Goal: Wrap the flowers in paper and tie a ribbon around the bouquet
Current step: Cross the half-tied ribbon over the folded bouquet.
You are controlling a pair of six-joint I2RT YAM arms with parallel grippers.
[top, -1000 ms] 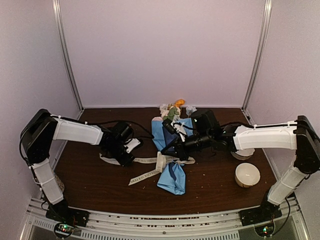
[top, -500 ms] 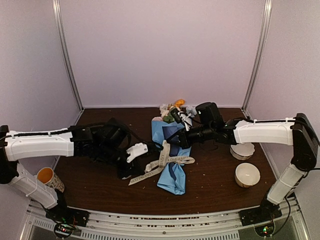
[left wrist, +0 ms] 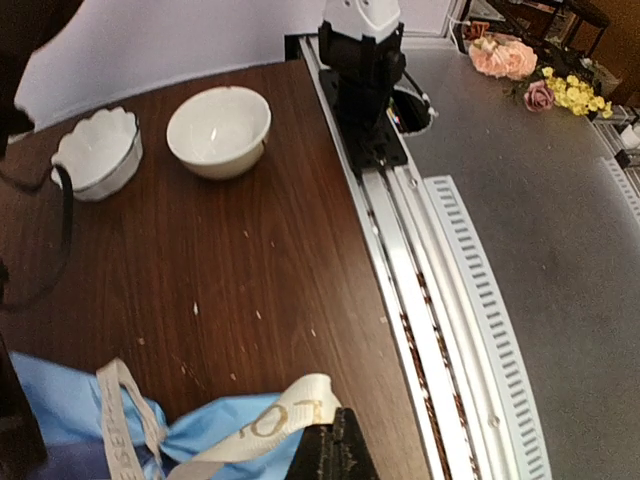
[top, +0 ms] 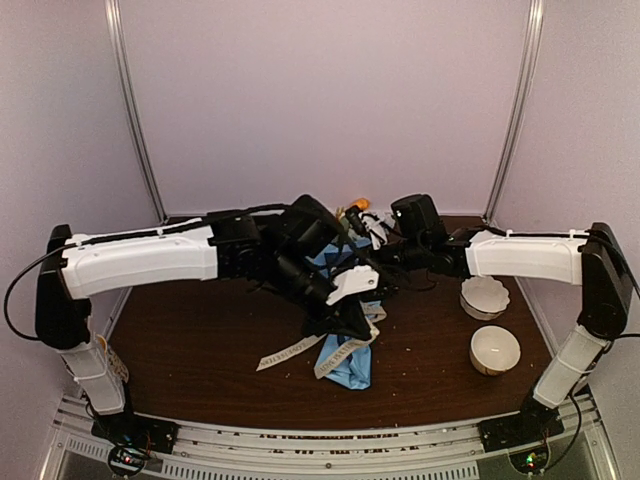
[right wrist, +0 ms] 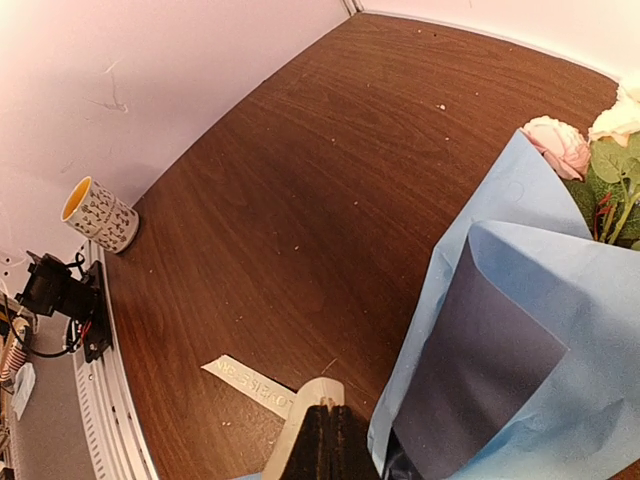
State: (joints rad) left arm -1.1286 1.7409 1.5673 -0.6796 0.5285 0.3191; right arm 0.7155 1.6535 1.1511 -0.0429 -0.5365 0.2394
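Bouquet (top: 349,366): one, lying mid-table, its top masked by my left arm from above; one ribbon (left wrist: 272,424) crosses it; left gripper (left wrist: 335,452) and right gripper (right wrist: 328,440) both clamp that ribbon; two bowls, scalloped bowl (top: 485,297) and round bowl (top: 495,349), right; one patterned cup (right wrist: 98,215), plain from the right wrist.

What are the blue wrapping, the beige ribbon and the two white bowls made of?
The blue wrapping looks like thin matte tissue paper: it folds softly and holds creases. The beige ribbon seems to be fabric, flat and limp, with printed letters. The round bowl and scalloped bowl look like glazed ceramic, smooth with soft highlights, though plastic is possible.
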